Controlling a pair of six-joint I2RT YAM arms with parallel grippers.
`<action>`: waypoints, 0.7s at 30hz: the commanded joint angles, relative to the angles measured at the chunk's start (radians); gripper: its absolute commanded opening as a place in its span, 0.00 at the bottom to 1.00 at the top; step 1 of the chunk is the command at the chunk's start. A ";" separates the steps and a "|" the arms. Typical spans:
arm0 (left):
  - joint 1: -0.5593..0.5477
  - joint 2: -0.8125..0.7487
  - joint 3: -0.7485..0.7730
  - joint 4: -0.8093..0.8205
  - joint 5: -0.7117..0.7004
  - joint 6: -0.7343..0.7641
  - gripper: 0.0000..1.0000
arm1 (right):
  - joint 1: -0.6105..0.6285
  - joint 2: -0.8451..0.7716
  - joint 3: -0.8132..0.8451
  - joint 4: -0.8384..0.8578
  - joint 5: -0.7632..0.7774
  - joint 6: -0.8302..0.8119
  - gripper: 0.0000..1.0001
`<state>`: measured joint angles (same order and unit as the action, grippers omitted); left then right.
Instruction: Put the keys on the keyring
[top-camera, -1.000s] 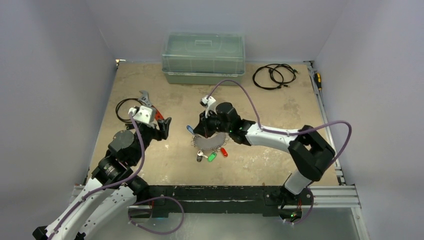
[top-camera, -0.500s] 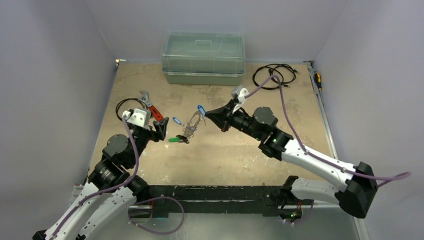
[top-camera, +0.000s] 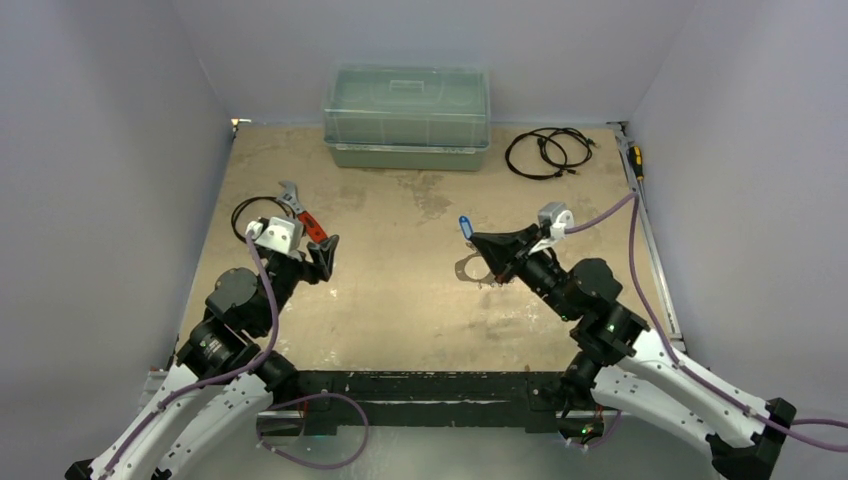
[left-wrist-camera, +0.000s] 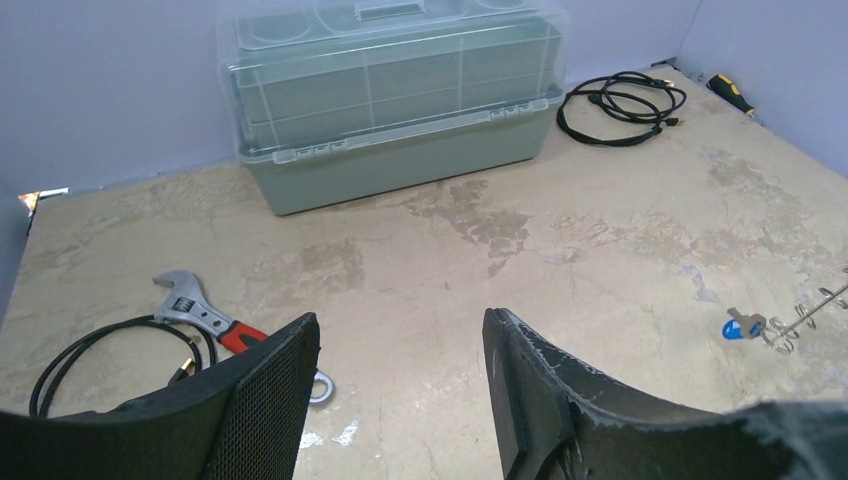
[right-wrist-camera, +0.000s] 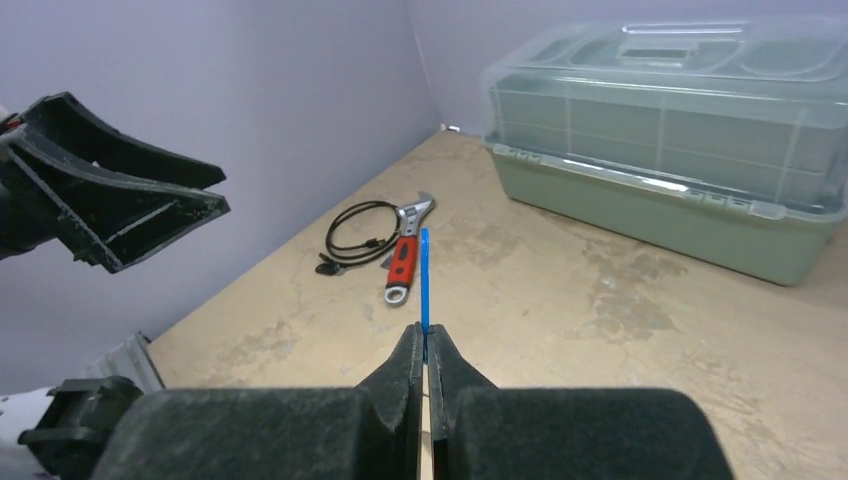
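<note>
My right gripper (top-camera: 478, 248) is shut on a blue-tagged key (top-camera: 464, 225), lifted off the table right of centre. In the right wrist view the blue tag (right-wrist-camera: 424, 280) stands edge-on above the closed fingertips of the right gripper (right-wrist-camera: 424, 345). The thin silvery keyring (top-camera: 467, 268) dangles just below the jaws; another blue-tagged key hangs from it. The left wrist view catches that other key's blue tag (left-wrist-camera: 742, 327) and bits of the keyring (left-wrist-camera: 805, 308) at its far right. My left gripper (top-camera: 326, 250) (left-wrist-camera: 400, 335) is open with nothing in it, well to the left.
A lidded green toolbox (top-camera: 407, 115) stands at the back. A black cable coil (top-camera: 547, 152) lies at the back right, a screwdriver (top-camera: 635, 160) by the right edge. A red-handled wrench (top-camera: 303, 215) and another cable coil (top-camera: 245, 215) lie beside the left gripper.
My right arm has swung from the table's middle to the right, carrying the blue-tagged key and the keyring with it. The left arm has barely moved and stays open.
</note>
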<state>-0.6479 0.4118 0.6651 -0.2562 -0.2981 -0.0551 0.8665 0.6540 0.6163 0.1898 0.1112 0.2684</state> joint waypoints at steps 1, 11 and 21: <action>0.007 0.007 0.007 0.022 0.010 0.019 0.60 | 0.002 -0.018 -0.014 -0.103 0.075 0.000 0.00; 0.007 0.001 0.008 0.015 0.004 0.018 0.59 | 0.006 0.302 -0.138 0.270 -0.054 0.100 0.00; 0.008 -0.004 0.008 0.013 0.003 0.020 0.59 | 0.020 0.572 -0.035 0.398 -0.109 0.082 0.00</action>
<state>-0.6479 0.4129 0.6651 -0.2569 -0.2955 -0.0551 0.8780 1.1957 0.5190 0.4461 0.0280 0.3481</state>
